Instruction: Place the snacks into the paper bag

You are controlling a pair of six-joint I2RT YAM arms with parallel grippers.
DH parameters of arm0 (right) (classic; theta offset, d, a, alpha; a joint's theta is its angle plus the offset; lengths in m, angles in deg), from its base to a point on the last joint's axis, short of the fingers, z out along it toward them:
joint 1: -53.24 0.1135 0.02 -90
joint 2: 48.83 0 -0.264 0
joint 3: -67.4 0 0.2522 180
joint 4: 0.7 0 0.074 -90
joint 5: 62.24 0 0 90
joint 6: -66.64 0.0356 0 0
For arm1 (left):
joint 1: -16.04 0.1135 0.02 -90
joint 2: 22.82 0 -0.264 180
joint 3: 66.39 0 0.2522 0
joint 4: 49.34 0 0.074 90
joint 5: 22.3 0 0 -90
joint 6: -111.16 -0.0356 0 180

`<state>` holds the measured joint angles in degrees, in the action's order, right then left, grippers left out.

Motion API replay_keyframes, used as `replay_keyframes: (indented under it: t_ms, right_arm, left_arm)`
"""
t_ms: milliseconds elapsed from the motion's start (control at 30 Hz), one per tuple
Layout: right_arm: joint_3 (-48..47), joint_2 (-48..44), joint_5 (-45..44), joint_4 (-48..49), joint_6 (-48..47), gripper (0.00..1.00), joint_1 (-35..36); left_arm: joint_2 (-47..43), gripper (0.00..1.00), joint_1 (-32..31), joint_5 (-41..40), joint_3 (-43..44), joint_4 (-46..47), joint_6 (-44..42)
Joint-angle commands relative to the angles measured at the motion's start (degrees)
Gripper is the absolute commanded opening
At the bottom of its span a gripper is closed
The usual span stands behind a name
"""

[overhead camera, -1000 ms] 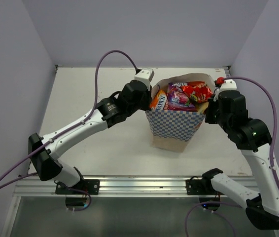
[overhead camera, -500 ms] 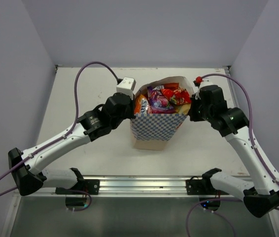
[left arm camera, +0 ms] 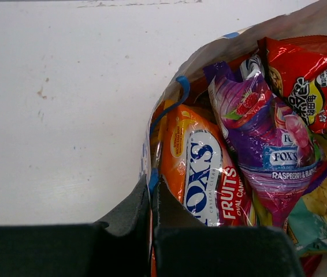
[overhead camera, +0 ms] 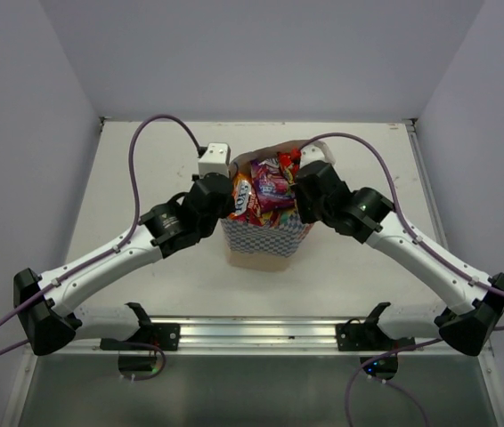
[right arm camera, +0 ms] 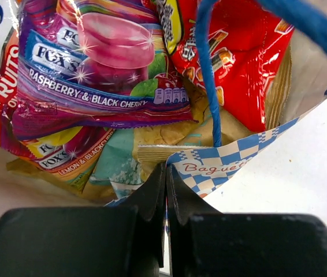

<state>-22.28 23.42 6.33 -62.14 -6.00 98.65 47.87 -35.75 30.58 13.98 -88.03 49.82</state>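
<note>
Okay, paper bag (overhead camera: 265,238) stood upright, mouth up, holding snacks (overhead camera: 268,185); left gripper (left arm camera: 152,186), right gripper (right arm camera: 166,174) pinched opposite rims.

Paper bag (overhead camera: 265,242): upright, about midway between the table's left and right edges; blue-and-white check outside, mouth open.
Snacks (overhead camera: 265,191): packed in the mouth, tops below the rim.
Orange packet (overhead camera: 239,197): left side of the mouth.
Purple packet (overhead camera: 272,181): centre.
Red packet (overhead camera: 288,162): far right of the mouth, partly behind my right wrist.
My left gripper (overhead camera: 226,194): closed, at the bag's left rim.
My right gripper (overhead camera: 297,191): closed, at the right rim; fingertips hidden under the wrist.
Table (overhead camera: 145,169): white.
</note>
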Motion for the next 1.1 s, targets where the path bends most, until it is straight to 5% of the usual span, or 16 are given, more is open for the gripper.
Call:
replay_keyframes:
  t_ms: [0,433,767,1067]
  right_arm:
    - [-3.44,-0.18,-4.84,4.53,3.20,0.00,3.54]
    - [-9.25,0.53,-9.24,0.13,3.99,0.00,6.97]
    - [-7.40,-0.96,-12.93,-1.80,5.13,0.00,7.68]
    - [-9.51,-2.99,-15.48,-3.64,4.34,0.00,7.77]
  left_arm:
    - [-1.44,0.00,-0.07,-5.85,0.28,4.72,3.32]
    - [-0.03,0.00,-0.07,-14.47,-0.51,-6.63,16.33]
    - [-0.03,0.00,-0.42,-9.98,-1.84,0.05,12.56]
    - [0.76,0.00,-2.09,-10.69,6.69,-0.03,7.20]
